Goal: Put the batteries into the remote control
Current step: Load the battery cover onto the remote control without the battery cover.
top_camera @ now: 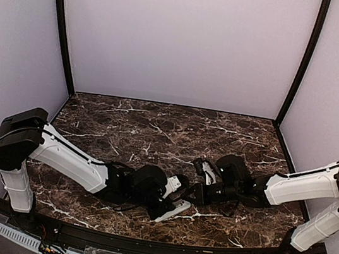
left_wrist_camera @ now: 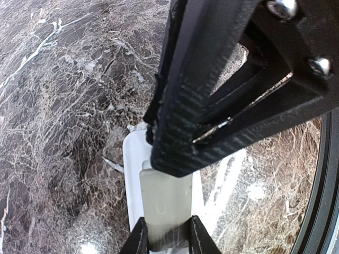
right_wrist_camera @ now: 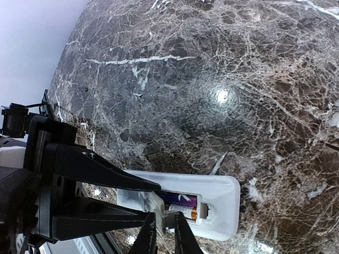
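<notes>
The remote control lies back up on the marble, its battery bay uncovered. Two batteries rest side by side in the bay, a purple one and a white and orange one. A translucent white cover piece sits tilted over the remote, and my left gripper is shut across its near end. My right gripper hangs partly open and empty right beside the bay. In the top view both grippers, left and right, meet over the remote.
The dark marble table stretches away behind the grippers to lilac walls. A black rail runs along the table's near edge, close below the remote. My right gripper's black finger fills the upper part of the left wrist view.
</notes>
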Motion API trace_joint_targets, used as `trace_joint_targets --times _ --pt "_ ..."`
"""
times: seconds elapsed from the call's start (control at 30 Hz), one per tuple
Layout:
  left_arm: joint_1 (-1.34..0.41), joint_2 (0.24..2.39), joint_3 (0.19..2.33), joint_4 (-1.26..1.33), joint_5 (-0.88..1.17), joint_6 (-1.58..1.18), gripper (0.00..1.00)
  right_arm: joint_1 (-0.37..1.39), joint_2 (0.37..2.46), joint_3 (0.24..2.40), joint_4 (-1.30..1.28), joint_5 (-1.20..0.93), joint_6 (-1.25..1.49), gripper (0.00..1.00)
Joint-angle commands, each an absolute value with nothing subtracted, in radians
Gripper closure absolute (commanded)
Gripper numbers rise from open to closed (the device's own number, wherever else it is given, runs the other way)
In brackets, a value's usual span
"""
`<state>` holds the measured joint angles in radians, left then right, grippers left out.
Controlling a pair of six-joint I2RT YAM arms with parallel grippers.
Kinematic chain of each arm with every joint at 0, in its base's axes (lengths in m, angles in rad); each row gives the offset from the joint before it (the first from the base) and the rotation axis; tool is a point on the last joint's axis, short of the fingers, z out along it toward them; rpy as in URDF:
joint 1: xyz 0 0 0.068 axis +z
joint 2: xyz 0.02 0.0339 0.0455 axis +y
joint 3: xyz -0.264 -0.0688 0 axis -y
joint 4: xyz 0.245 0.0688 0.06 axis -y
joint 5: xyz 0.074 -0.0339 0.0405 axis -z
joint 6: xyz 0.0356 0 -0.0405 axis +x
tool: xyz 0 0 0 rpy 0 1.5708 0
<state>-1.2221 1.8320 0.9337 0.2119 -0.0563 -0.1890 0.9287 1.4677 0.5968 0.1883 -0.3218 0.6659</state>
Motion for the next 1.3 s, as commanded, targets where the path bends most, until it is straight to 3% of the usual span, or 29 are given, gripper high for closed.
trace_joint_targets --times 0.0,0.3,1.27 --pt "-1.235 1.839 0.9 0.083 -0.019 -0.188 0.87 0.928 1.494 0.604 0.23 -0.337 0.658 0.9" --pt "-1.235 1.848 0.906 0.077 -0.025 -0.187 0.86 0.929 1.504 0.584 0.261 -0.343 0.674 0.97" --pt "-1.235 1.871 0.93 0.019 -0.027 -0.192 0.71 0.952 1.552 0.537 0.341 -0.358 0.737 0.94"
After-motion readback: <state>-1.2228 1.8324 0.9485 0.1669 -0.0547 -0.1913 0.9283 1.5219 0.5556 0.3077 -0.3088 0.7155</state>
